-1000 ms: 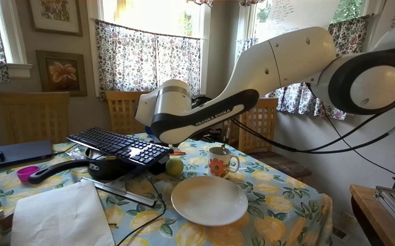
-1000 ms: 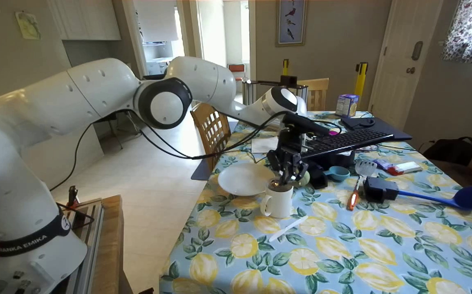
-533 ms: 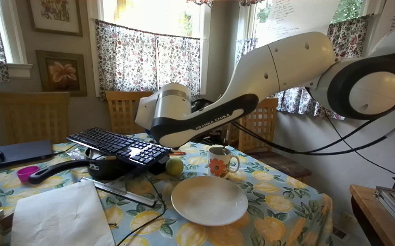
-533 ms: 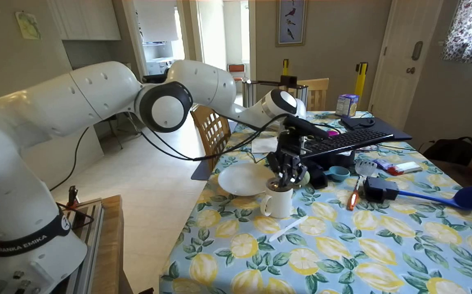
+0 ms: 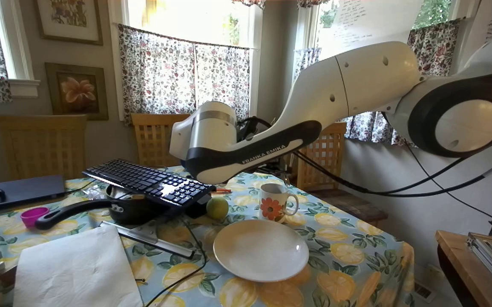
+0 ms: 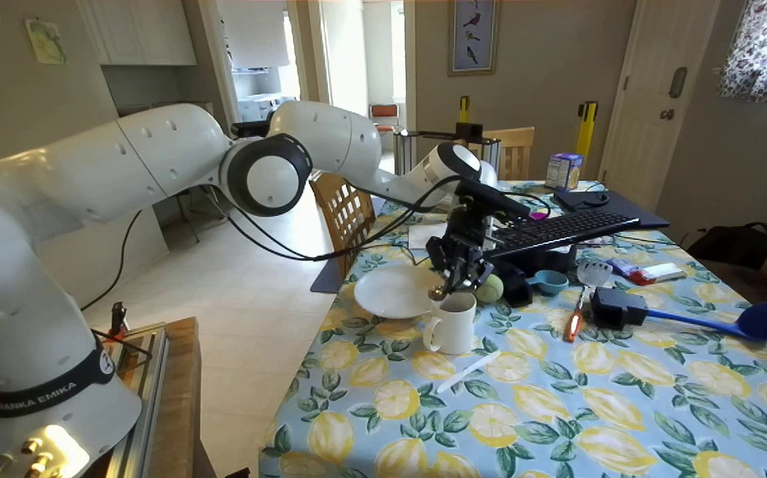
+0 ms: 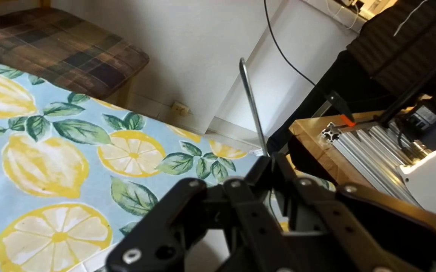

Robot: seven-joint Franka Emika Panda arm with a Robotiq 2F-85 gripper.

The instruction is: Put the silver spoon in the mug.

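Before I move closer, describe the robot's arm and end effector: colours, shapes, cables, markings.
The arm is white, built of rounded segments, with black rings around its round joint covers. A black panel reads FRANKA EMIKA in white. Black cables loop beneath the arm. The end effector is black and angular, with silvery bolts.

Small cream cylindrical mug [image 5: 273, 202]: orange-red flower
Light-blue tablecloth [image 6: 549, 398]: yellow lemons, green leaves
Brown plaid chair seat [image 7: 65, 45]: tan bands, dark-blue blocks
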